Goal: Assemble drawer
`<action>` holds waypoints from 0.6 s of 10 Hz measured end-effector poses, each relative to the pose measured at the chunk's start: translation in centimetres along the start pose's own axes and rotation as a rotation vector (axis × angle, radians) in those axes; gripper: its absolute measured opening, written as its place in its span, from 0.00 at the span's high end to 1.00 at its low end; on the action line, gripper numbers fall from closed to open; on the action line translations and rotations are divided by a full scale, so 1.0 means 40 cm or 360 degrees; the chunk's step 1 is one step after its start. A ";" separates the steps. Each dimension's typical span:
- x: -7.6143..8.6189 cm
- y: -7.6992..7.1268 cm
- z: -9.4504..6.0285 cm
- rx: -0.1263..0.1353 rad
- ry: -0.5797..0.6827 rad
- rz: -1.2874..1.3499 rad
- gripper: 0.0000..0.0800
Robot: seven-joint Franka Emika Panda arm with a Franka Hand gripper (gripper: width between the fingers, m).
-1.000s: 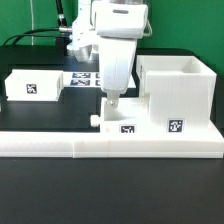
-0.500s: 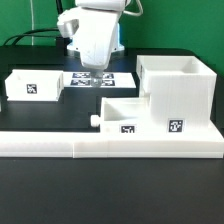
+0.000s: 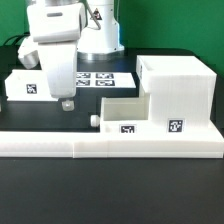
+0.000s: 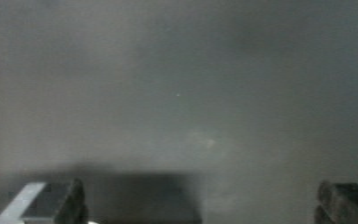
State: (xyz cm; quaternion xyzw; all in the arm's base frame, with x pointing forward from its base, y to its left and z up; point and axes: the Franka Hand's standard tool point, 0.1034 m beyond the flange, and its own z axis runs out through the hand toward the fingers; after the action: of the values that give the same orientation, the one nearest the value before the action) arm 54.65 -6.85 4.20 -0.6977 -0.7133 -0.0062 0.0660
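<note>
Gripper [image 3: 66, 103] hung tip-down over the black table [image 3: 110, 190], well off to the exterior view's left of the drawer shell [image 3: 176, 92]. It carried nothing.

Jaws stood wide apart. In the wrist view the two fingertips [image 4: 44, 201] sat at opposite edges of the picture, with only a blurred grey surface [image 4: 176, 90] between them.

Drawer shell: large white open-topped box with a square tag low on its front face. It rested upright against the L-shaped rail [image 3: 110, 146], which ran along the front of the shell.

Knobbed box [image 3: 124, 112]: small and white, with a tag on its front. It was pushed partway into the side of the shell facing the exterior view's left. Its knob [image 3: 95, 120] pointed away from the shell.

Second box [image 3: 25, 80]: also white and tagged. It lay well apart from the shell, further to the exterior view's left than the gripper. The gripper tip was just beside this box's nearer corner, and I could not tell whether they touched.

Marker board [image 3: 100, 78]: flat on the table, behind and to the exterior view's left of the shell, partly hidden by the arm.
</note>
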 end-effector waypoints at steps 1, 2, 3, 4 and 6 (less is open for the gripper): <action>-0.010 0.002 0.017 0.0011 0.0083 0.0002 0.19; -0.010 0.004 0.029 0.0017 0.0126 0.0017 0.19; 0.000 0.005 0.046 0.0020 0.0184 0.0040 0.19; 0.042 0.013 0.060 0.0020 0.0186 0.0080 0.19; 0.073 0.014 0.067 0.0027 0.0190 0.0098 0.19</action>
State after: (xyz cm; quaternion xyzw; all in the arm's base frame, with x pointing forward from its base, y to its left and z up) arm 54.94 -3.66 1.81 -0.7172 -0.6862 -0.0397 0.1145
